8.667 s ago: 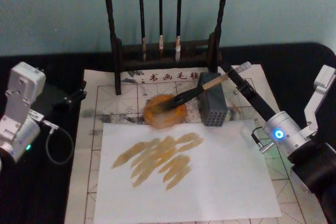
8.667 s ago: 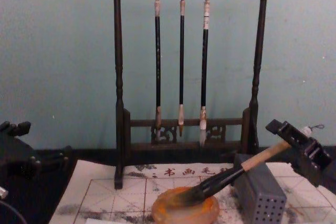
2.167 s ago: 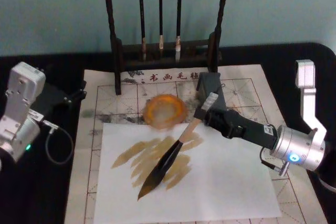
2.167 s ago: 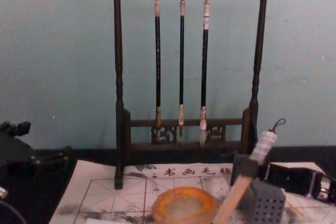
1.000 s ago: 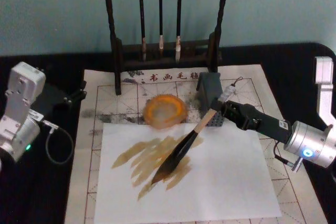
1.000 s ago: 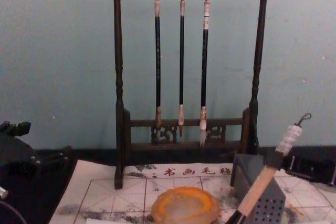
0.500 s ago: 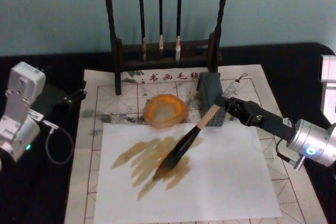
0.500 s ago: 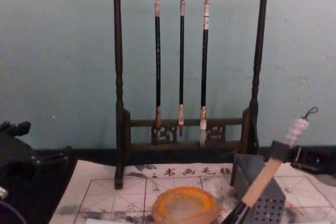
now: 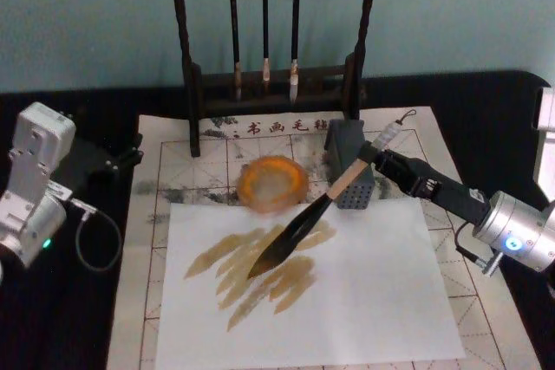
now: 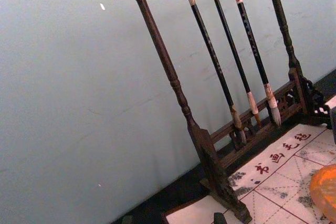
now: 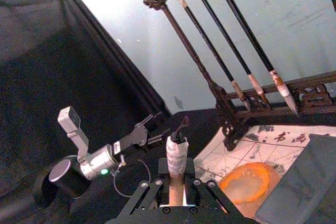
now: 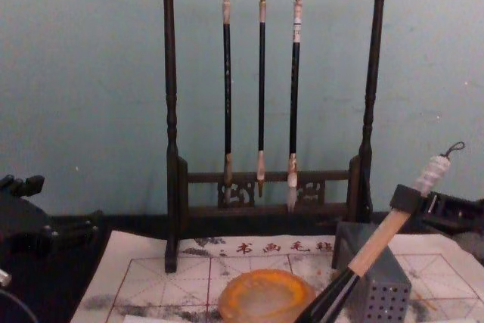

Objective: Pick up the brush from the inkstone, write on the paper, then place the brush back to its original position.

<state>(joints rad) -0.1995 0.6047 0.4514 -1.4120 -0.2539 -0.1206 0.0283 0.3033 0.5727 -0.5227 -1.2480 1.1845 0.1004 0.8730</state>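
Observation:
My right gripper (image 9: pixel 375 155) is shut on the brush (image 9: pixel 316 212), clamping the light wooden handle just below its white-wrapped end. The brush slants down to the left, and its dark bristles lie over brown strokes on a plain white sheet (image 9: pixel 364 301). That sheet covers the near part of the gridded paper (image 9: pixel 173 171). The orange-brown inkstone (image 9: pixel 273 181) sits just beyond the bristles, with cloudy paint in it. In the chest view the brush handle (image 12: pixel 378 241) rises toward the right gripper (image 12: pixel 414 200). My left gripper (image 9: pixel 108 160) is parked at the table's left edge.
A dark wooden rack (image 9: pixel 189 84) with three thin hanging brushes stands at the back. A grey perforated block (image 9: pixel 340 138) sits right behind the brush handle, beside the inkstone. Black cloth surrounds the paper, and a cable loops by the left arm.
Over the last second the right gripper has drawn back and to the right. The bristles have slid along the white sheet toward the inkstone. The left arm has not moved.

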